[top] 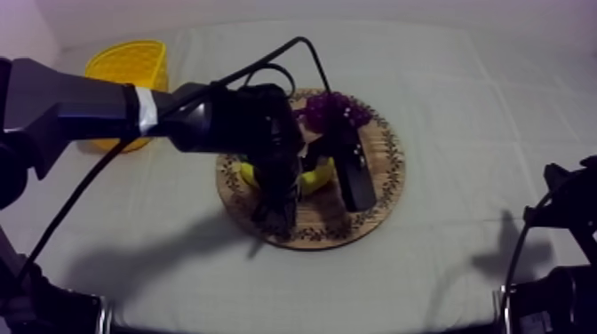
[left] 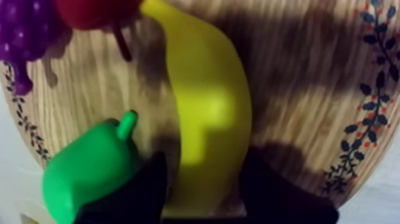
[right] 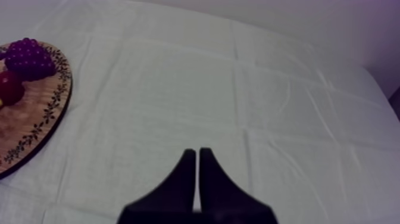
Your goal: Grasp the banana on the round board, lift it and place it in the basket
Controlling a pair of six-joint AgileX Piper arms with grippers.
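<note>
The yellow banana [left: 208, 101] lies lengthwise on the round wooden board [left: 297, 71]. My left gripper [left: 207, 159] is down over it, with one black finger on each side of the banana. From above, my left gripper [top: 298, 175] covers the middle of the board [top: 382, 191], and the banana [top: 317, 178] shows yellow on both sides of it. The yellow basket [top: 130, 71] stands at the far left of the table. My right gripper [right: 196, 156] hangs shut over bare cloth, well off to the right of the board [right: 36, 113].
A green pear [left: 89, 173] lies right beside the left finger. A small red fruit [left: 95, 12] and purple grapes [left: 24, 30] sit past the banana's far end. The grapes [top: 333, 108] are on the board's far rim. My right arm [top: 569, 213] rests at the right edge.
</note>
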